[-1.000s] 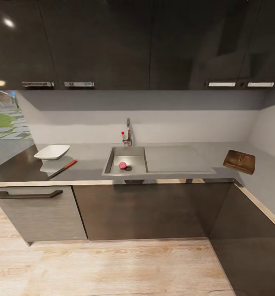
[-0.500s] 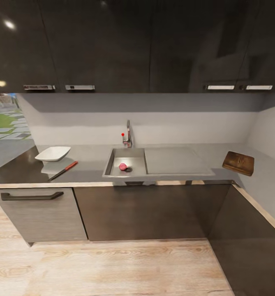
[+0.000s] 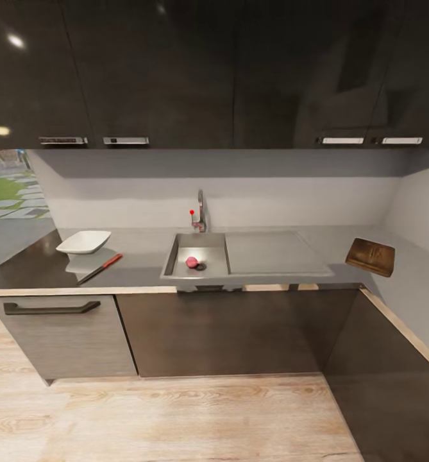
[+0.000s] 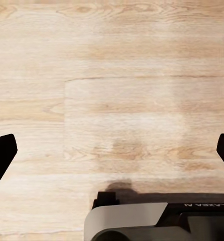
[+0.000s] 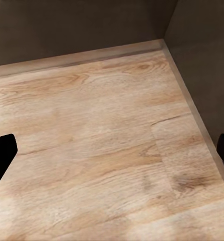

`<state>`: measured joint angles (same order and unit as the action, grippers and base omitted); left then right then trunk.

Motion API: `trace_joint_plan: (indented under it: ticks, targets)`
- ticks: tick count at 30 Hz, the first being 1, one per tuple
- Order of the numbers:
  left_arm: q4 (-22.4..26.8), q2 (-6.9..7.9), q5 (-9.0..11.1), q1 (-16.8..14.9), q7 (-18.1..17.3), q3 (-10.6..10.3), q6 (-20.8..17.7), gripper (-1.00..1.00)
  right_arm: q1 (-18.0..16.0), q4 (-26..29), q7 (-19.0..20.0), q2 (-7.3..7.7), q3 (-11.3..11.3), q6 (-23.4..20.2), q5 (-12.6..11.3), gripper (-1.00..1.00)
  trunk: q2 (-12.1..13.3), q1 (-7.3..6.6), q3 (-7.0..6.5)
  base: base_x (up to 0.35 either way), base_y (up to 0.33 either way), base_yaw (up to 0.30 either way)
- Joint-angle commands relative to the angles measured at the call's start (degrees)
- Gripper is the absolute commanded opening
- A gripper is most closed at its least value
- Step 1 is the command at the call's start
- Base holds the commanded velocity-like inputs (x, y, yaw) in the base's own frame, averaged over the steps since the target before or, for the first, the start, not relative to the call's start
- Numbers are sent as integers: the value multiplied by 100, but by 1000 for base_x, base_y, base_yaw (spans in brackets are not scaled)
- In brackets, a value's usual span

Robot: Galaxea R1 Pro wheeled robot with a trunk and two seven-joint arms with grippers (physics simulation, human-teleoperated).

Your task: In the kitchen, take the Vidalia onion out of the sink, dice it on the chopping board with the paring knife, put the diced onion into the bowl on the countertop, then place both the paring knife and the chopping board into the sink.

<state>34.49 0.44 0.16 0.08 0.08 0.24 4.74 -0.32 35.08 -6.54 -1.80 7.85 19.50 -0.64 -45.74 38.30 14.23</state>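
The robot stands back from the kitchen run, so the step in hand looks like the approach to the rectangular stainless steel sink (image 3: 195,255). The small round pinkish-red Vidalia onion (image 3: 191,261) lies on the basin floor, touching or just beside the round drain, toward the near wall of the basin.

To do this well, the base should roll forward squarely onto the basin rather than the flat drainboard (image 3: 275,252) to its right, stopping close enough that an arm can come down over the rim without brushing the chrome faucet with the small red knob (image 3: 200,212) at the far edge. A ball gives no preferred grip axis, but it can roll, so a descent from straight above seems safest.

On the smooth grey glossy counter (image 3: 143,247), left of the sink, the slim paring knife with a reddish-brown handle (image 3: 99,267) lies on a diagonal: its long axis runs from far right to near left, the handle at the far-right end and the dark blade pointing near-left toward the counter edge. Just beyond it sits the shallow white squarish bowl (image 3: 83,242). The dark brown wooden chopping board (image 3: 370,256) lies far to the right, near the corner, its long side running roughly left to right.

Both wrist views look down on pale wooden floor. The left pincer (image 4: 112,155) and the right pincer (image 5: 112,153) are each spread wide, holding nothing.
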Motion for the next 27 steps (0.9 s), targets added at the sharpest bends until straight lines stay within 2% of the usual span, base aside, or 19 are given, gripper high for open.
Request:
trace_joint_plan:
  ticks: [1,27]
  targets:
    - [6,0,2,1,1,2,9,100,-3,-1,3,-5,15,19,-6,100,36,-22,-12,0,0,0]
    - [12,2,2,1,1,2,9,100,-3,-1,3,-5,15,19,-7,100,1079,-593,-479,0,0,0]
